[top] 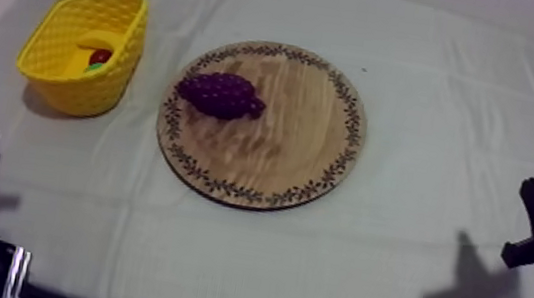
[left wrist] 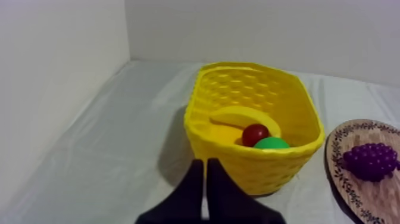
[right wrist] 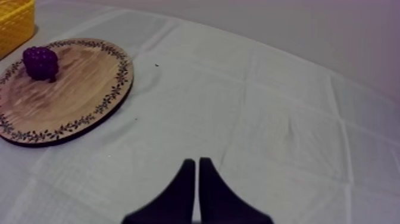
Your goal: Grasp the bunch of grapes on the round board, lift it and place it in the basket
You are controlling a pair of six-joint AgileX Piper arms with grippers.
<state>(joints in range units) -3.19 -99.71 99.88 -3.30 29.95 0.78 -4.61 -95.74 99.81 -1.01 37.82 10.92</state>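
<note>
Wide bare cloth right of wooden board, narrow gap between board and yellow basket wall

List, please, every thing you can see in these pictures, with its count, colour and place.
grapes: 1 bunch, purple, on the board, toward the basket side
board: 1, wooden, patterned rim, middle of the table
basket: 1, yellow, on the cloth at my left of the board
banana: 1, yellow, in the basket
small red fruit: 1, red, in the basket, by the banana
green fruit: 1, green, in the basket, beside the small red fruit
cloth: 1, grey-white, over the table
left gripper: 1, black, shut, near the basket
right gripper: 1, black, shut, above the cloth, apart from the board
</note>
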